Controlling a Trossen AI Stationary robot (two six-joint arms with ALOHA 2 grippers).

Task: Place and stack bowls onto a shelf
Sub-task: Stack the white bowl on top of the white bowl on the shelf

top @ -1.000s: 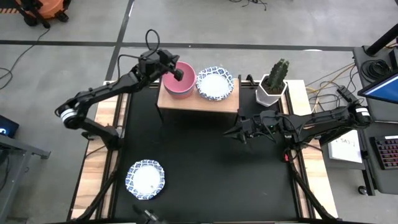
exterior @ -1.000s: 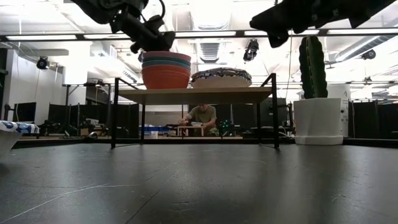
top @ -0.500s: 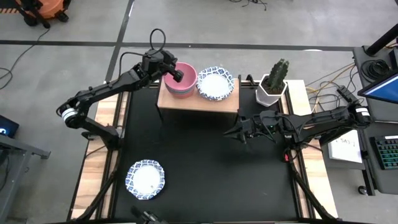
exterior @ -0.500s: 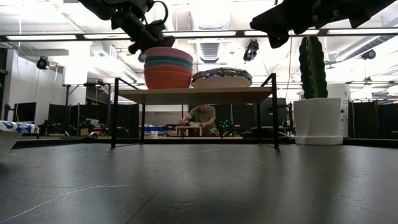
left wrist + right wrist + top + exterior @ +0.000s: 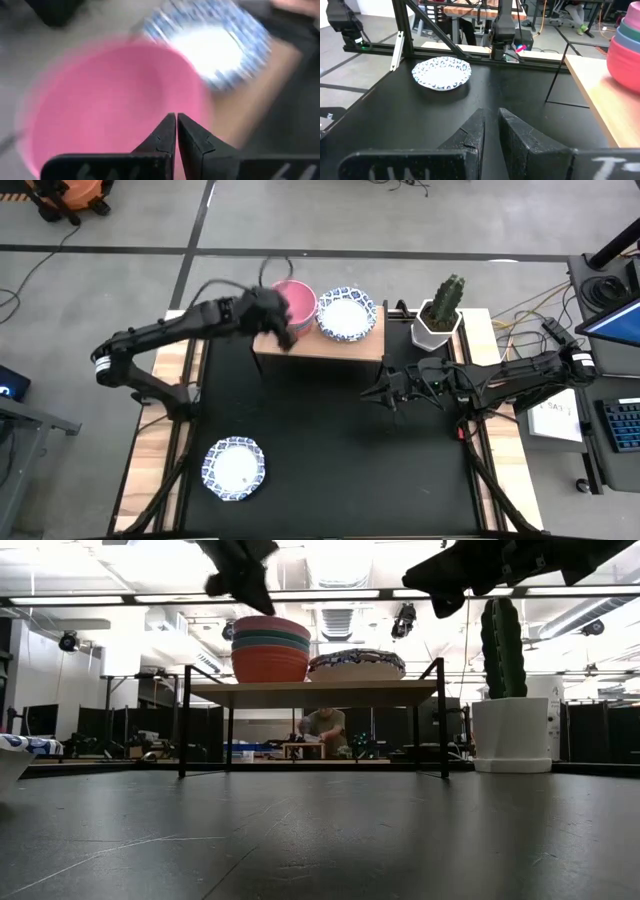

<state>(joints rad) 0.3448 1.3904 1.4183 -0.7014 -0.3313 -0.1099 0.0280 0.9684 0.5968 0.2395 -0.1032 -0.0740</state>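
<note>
A stack of plain bowls with the pink bowl (image 5: 297, 302) on top stands on the left half of the light wood shelf (image 5: 330, 346); in the low view the stack (image 5: 270, 650) shows red, green, blue and pink. Blue-patterned bowls (image 5: 346, 313) sit beside it on the shelf. Another patterned bowl (image 5: 233, 467) rests on the black table, near left. My left gripper (image 5: 285, 332), shut, hovers above the stack's near-left side (image 5: 243, 580), clear of it; the left wrist view shows its fingers (image 5: 176, 125) over the pink bowl (image 5: 110, 105). My right gripper (image 5: 378, 392), fingers nearly together, waits mid-table.
A cactus in a white pot (image 5: 438, 320) stands right of the shelf at the table's far right. The shelf's dark legs (image 5: 183, 730) rise from the table. A person sits in the room behind, seen under the shelf (image 5: 322, 728). Black table lies open between shelf and near bowl.
My left gripper has come off the pink bowl's left rim, risen, and swung quickly toward the table's near edge, blurred in the high view. The bowl stack shifted slightly toward the patterned bowls and now rests still on the shelf.
</note>
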